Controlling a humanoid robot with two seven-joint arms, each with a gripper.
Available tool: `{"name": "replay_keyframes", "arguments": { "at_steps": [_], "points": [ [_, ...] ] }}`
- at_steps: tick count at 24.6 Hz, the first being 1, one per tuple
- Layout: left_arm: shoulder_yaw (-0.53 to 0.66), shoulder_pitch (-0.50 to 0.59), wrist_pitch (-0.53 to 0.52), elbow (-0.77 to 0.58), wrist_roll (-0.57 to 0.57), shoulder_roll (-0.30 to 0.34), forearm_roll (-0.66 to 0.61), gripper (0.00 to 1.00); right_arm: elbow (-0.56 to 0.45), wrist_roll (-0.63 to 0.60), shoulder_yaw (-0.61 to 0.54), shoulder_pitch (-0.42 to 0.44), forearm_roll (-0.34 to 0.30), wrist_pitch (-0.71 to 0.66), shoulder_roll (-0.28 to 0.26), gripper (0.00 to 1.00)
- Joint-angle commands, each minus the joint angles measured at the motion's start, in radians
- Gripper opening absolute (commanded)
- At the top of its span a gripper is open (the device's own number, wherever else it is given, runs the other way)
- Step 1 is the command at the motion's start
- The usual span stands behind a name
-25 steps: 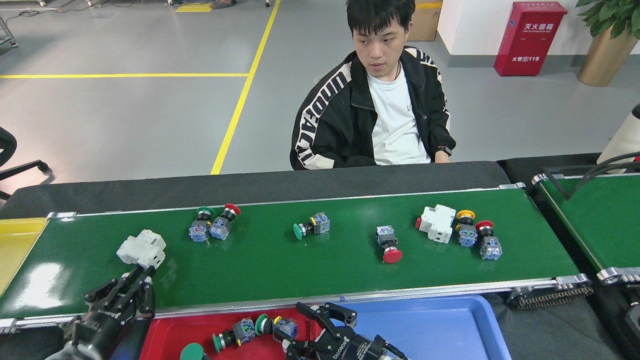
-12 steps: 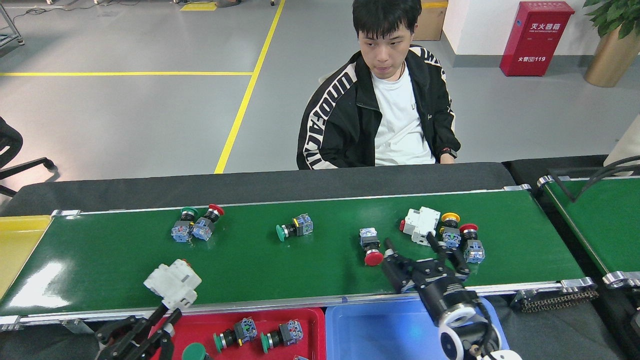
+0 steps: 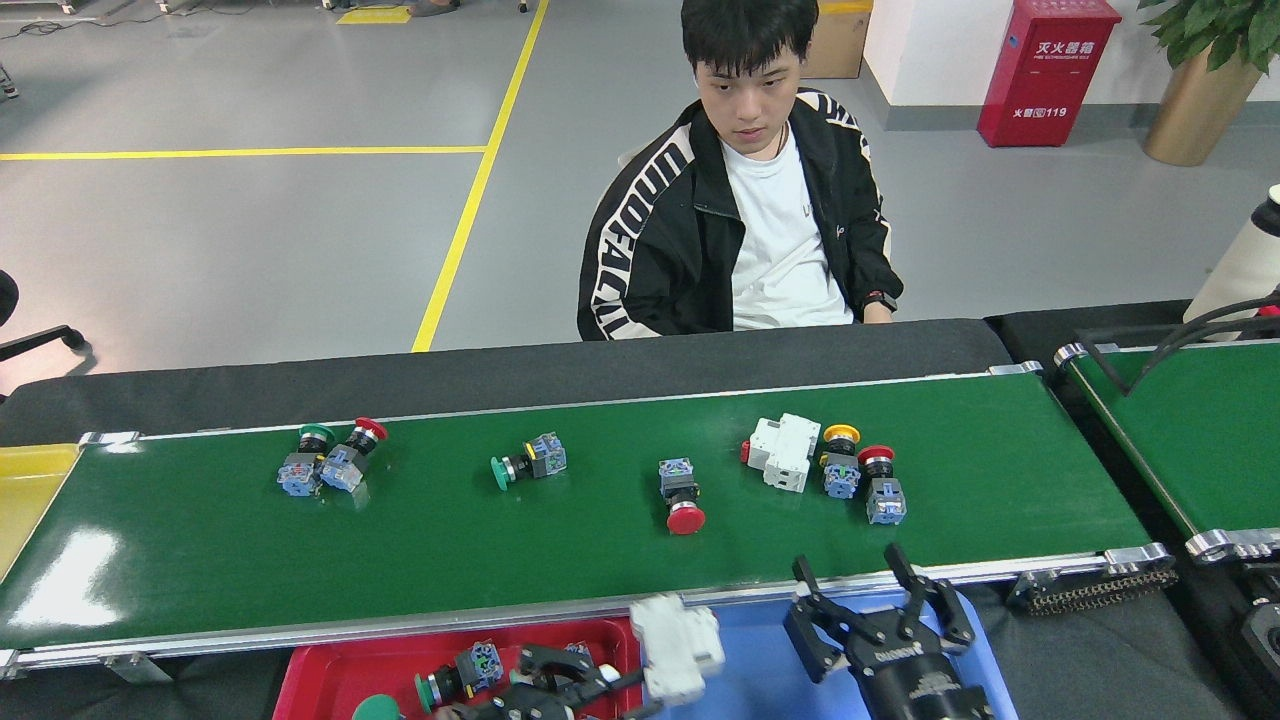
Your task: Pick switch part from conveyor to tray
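From my head view, my left gripper [image 3: 640, 678] sits low at the bottom edge, its fingers clamped on a white switch part [image 3: 677, 647], a blocky breaker-like piece. The part is held above the seam where the red tray [image 3: 310, 680] meets the blue tray [image 3: 760, 660], just past the near rail of the conveyor [image 3: 560, 540]. Its long axis runs roughly upright in the picture, tilted a little, its upper end leaning toward the belt.

My right gripper [image 3: 868, 610] hangs over the blue tray's far edge, fingers spread wide and holding nothing, tips pointing toward the belt.

On the belt lie a green and red pushbutton pair [image 3: 330, 462] at the left, a green pushbutton [image 3: 528, 463] on its side with its cap pointing left, a red pushbutton [image 3: 682, 494] with its cap pointing toward me, and at the right a second white breaker [image 3: 783, 452] just beside a yellow pushbutton [image 3: 840, 460] and a red-capped switch [image 3: 882, 485]. Green pushbuttons [image 3: 455, 680] lie in the red tray. A person in a black jacket [image 3: 740, 220] sits behind the belt.

Half a second ago the white part was over the belt's near-left edge; it has since travelled right, off the belt. My right gripper has pulled back from the belt, and the loose parts have all drifted left.
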Motion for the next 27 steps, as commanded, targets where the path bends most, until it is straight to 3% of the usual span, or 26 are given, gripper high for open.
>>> {"name": "replay_keyframes", "arguments": {
  "at_steps": [1, 2, 3, 6, 9, 14, 16, 19, 24, 27],
  "points": [
    [-0.024, 0.002, -0.003, -0.012, 0.007, -0.031, -0.051, 0.43, 0.016, 0.000, -0.002, -0.015, 0.005, 0.007, 0.013, 0.97],
    [-0.027, 0.012, -0.003, -0.015, 0.005, -0.049, -0.066, 0.60, 0.022, -0.002, -0.005, -0.020, 0.005, 0.007, 0.012, 0.97],
    [-0.027, 0.020, -0.003, -0.020, 0.002, -0.055, -0.071, 1.00, 0.024, -0.004, -0.013, -0.020, 0.003, 0.005, 0.007, 0.97],
    [0.008, 0.019, -0.003, -0.034, 0.002, -0.064, -0.048, 1.00, 0.021, -0.005, -0.044, -0.015, -0.001, 0.004, 0.004, 0.97],
    [0.174, 0.020, -0.003, -0.047, 0.002, -0.074, 0.061, 1.00, 0.021, -0.007, -0.044, -0.015, -0.001, 0.004, 0.006, 0.97],
    [0.624, 0.029, -0.003, -0.038, -0.006, -0.097, 0.185, 1.00, 0.053, 0.000, -0.044, -0.044, 0.008, 0.010, 0.015, 0.97],
    [0.824, 0.062, -0.003, -0.021, -0.006, -0.106, 0.208, 1.00, 0.116, 0.001, -0.028, -0.098, 0.009, 0.077, 0.012, 0.97],
    [0.995, 0.097, -0.003, -0.023, -0.039, -0.155, 0.213, 1.00, 0.205, 0.001, 0.002, -0.186, 0.009, 0.165, 0.007, 0.97],
    [1.019, 0.236, 0.037, -0.089, -0.087, -0.261, 0.221, 1.00, 0.341, 0.000, 0.044, -0.273, 0.009, 0.219, 0.020, 0.97],
    [0.986, 0.258, 0.132, -0.089, -0.087, -0.265, 0.234, 1.00, 0.429, -0.004, 0.079, -0.334, 0.008, 0.260, 0.063, 0.97]
  ]
}}
